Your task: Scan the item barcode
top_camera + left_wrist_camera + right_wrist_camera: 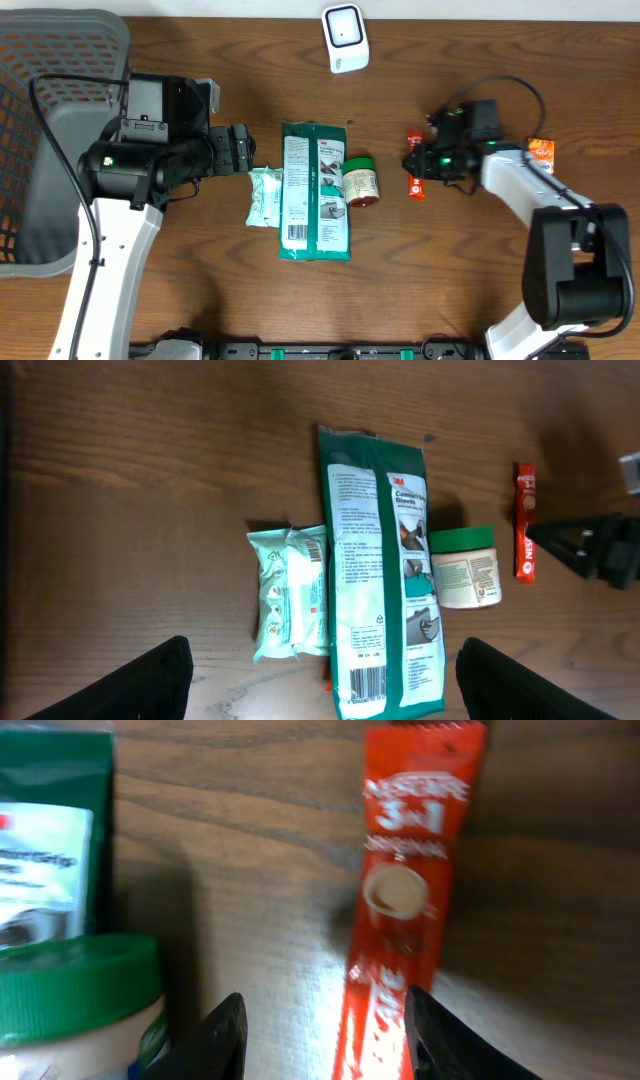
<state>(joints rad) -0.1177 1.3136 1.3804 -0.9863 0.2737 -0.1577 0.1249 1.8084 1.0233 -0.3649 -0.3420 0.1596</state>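
My right fingers [225, 1035] stand part open, astride the lower end of the red coffee sachet [405, 910] without pinching it. The sachet lies flat on the bench, right of centre, near the green-lidded jar [361, 180]. My left fingers [160, 680] hang wide open and empty to the left of the green glove pack [385, 560]. To do this well I would centre over the sachet, close across its narrow width and lift clear of the jar. I cannot see the barcode, so I would find it, then turn that face squarely towards the white scanner [345, 38] at the far edge and hold steady.
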